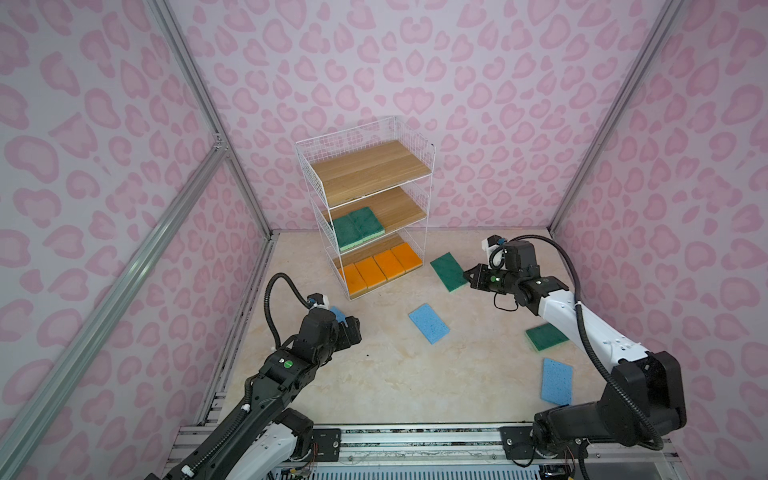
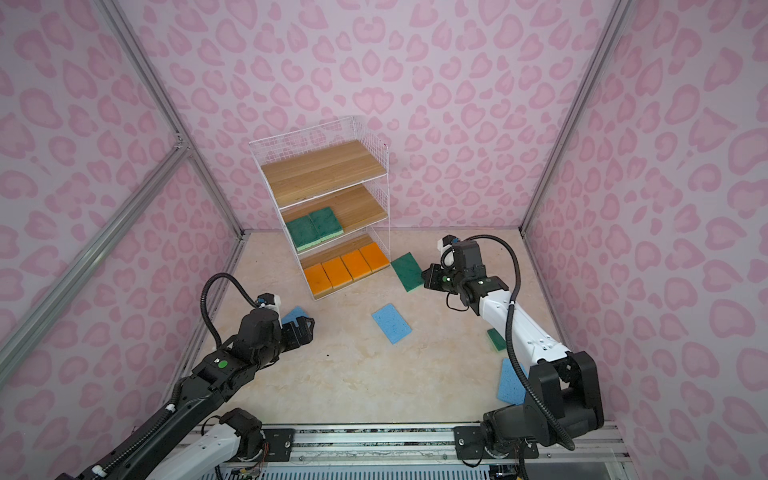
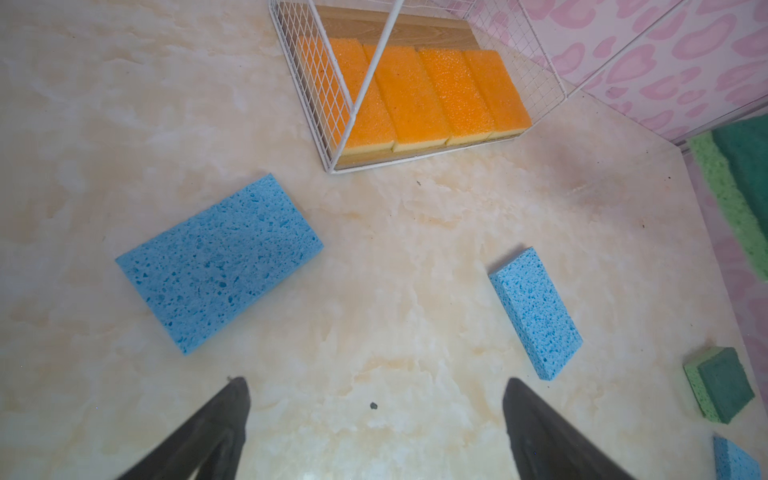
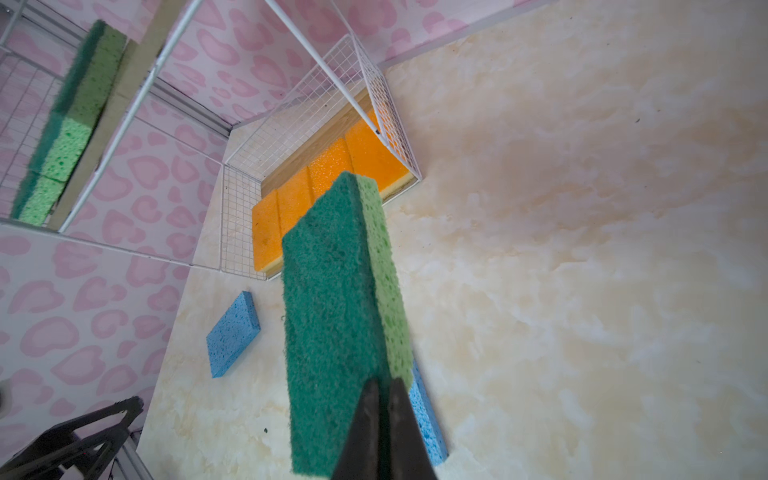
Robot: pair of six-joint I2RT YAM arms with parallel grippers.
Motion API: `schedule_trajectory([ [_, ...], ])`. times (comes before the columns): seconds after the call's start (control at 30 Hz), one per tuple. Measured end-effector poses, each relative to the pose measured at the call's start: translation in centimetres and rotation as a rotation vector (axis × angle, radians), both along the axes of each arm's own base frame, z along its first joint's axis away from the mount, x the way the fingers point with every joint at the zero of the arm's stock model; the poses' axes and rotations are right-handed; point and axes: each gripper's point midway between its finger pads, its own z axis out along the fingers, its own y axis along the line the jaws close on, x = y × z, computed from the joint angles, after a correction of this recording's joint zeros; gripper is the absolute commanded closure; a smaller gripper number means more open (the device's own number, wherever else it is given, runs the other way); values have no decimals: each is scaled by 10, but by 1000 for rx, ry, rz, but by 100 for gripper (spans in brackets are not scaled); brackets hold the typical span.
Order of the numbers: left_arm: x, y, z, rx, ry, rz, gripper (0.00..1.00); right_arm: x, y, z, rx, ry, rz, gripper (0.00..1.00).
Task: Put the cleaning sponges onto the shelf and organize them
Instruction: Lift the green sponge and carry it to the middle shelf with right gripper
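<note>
One blue sponge (image 2: 293, 315) part-hidden, behind left arm (image 2: 257, 332)

Pink heart-blotch walls (image 1: 478, 75), aluminium frame posts (image 1: 195, 87), cream marbled floor (image 1: 395, 374), even light.

Your shelf (image 1: 370, 166) stands mid-back on the table (image 1: 374, 382).
A row of four sponges (image 1: 380, 270) sits on its bottom board (image 1: 365, 250), a pair of sponges (image 1: 357, 228) left on the middle board (image 1: 399, 208), the held sponge (image 1: 448, 272) just right of its foot, loose sponges (image 1: 428, 323) scattered before it.
</note>
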Motion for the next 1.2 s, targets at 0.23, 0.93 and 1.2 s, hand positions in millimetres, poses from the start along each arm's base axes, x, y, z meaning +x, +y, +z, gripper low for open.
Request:
schedule_trajectory([
  [0.23,-5,5,-3,-7,-16,17,4,-29,4,38,-4,-46,46,94],
  [0.93,-16,18,-11,-22,-61,58,4,-42,47,118,31,-144,173,94],
  [1.2,-15,19,-8,-27,-74,68,4,-18,71,125,38,-157,200,95],
])
